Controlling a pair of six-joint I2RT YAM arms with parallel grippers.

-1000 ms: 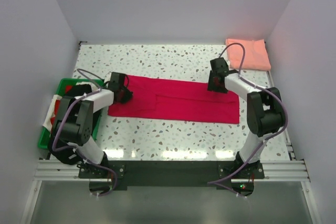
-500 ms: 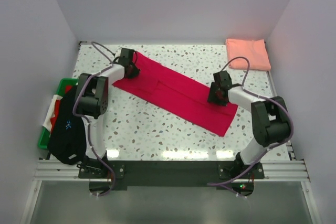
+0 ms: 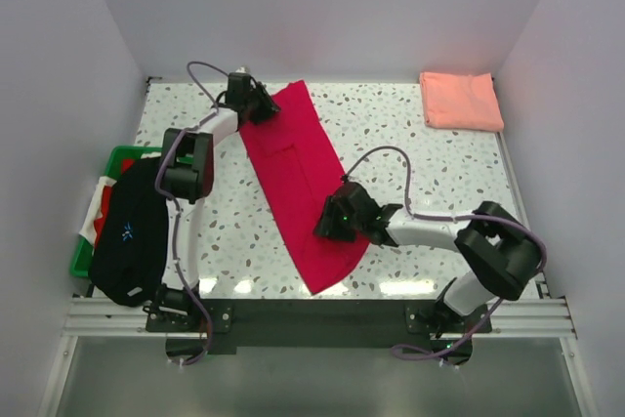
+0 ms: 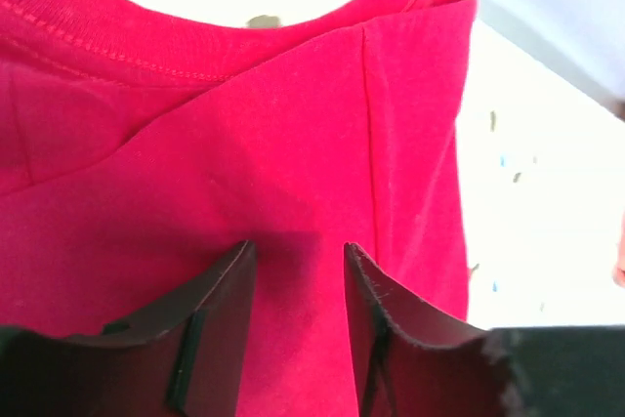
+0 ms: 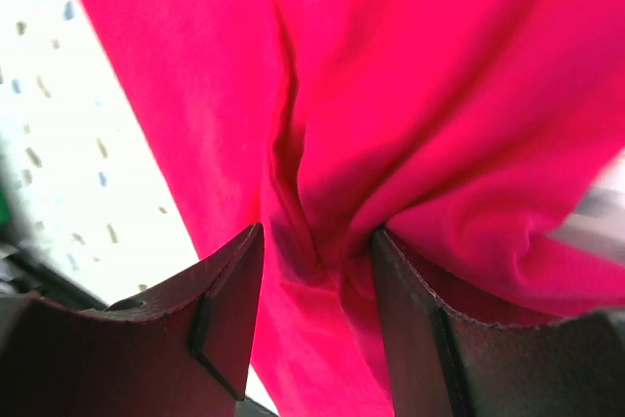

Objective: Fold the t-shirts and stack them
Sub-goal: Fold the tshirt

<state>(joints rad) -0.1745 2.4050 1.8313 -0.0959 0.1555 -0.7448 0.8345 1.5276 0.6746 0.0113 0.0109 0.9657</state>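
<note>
Our right gripper is part open on the crimson red cloth t-shirt at lower middle — to fold it, we think; our left gripper, upper left, stands spread.

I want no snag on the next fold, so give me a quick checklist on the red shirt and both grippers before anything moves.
1. Left gripper free of the red t-shirt: ok, jaws apart over the flat collar end.
2. Right gripper holding the shirt: not ok, its jaws are apart.
3. Shirt lying flat: not ok, it puckers at the right gripper.
4. Shirt square to the table: not ok, it runs diagonally.
5. Pink t-shirt folded and apart from both arms: ok, it lies in the far right corner.
6. Left pads touching the cloth: cannot tell.
</note>
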